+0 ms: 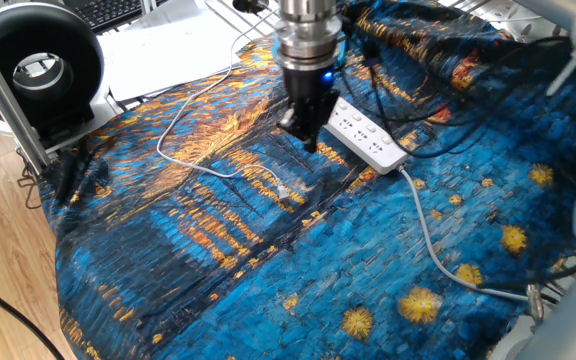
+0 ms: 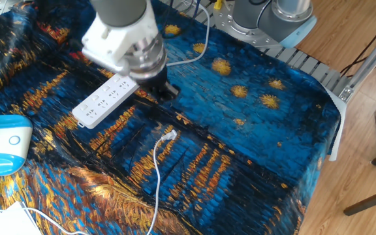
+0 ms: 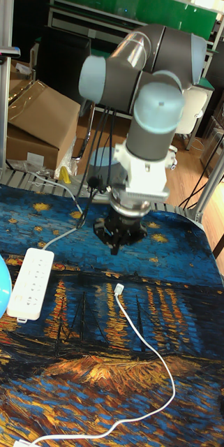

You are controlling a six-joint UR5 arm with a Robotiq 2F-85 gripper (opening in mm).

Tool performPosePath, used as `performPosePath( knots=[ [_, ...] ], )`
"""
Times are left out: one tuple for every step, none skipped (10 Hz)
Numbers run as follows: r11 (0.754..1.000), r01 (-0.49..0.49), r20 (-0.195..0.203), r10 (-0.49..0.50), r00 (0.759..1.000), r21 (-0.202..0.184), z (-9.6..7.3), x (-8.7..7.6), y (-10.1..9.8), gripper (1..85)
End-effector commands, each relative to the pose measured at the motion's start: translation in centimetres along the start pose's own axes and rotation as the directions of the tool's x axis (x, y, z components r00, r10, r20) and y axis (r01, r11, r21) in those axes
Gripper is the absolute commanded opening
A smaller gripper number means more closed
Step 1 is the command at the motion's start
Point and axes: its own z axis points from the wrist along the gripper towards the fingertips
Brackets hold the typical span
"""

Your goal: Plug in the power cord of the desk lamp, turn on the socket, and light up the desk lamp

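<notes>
The socket [image 1: 369, 135] is a white strip lying flat on the blue painted cloth, also seen as the socket [image 2: 106, 99] and the socket [image 3: 31, 283]. The power cord [image 3: 160, 370] curls across the cloth. Its small plug [image 1: 283, 190] lies loose in the middle, also visible as the plug [image 2: 170, 136] and the plug [image 3: 118, 288]. My gripper [image 1: 304, 128] hovers just off the strip's end, between strip and plug. The gripper [image 3: 118, 242] points down with fingertips partly apart and nothing held. The same gripper [image 2: 165, 89] is above the cloth. The lamp's light blue base [image 2: 2, 143] sits at the left.
A thick pale-grey cable [image 1: 428, 235] runs from the strip toward the table edge. Black cables [image 1: 438, 90] hang behind the arm. A black ring-shaped device [image 1: 33, 65] and white papers [image 1: 158, 55] sit at the far left. A second arm's base [image 2: 273, 16] stands at the edge.
</notes>
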Motion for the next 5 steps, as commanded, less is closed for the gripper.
performPosePath(
  knots=[
    [0.998, -0.022, 0.050, 0.025, 0.998, -0.053, 1.6, -5.1, 2.0, 37.7],
    [0.998, -0.034, 0.061, 0.038, 0.997, -0.061, 2.5, -6.6, 2.4, 38.7],
    [0.998, -0.038, 0.076, 0.042, 0.996, -0.057, 3.6, -7.7, 2.6, 39.7],
    [0.998, -0.043, 0.086, 0.047, 0.995, -0.056, 4.8, -8.5, 3.0, 42.0],
    [0.998, -0.048, 0.084, 0.052, 0.995, -0.050, 5.2, -8.5, 3.0, 42.7]
  ],
)
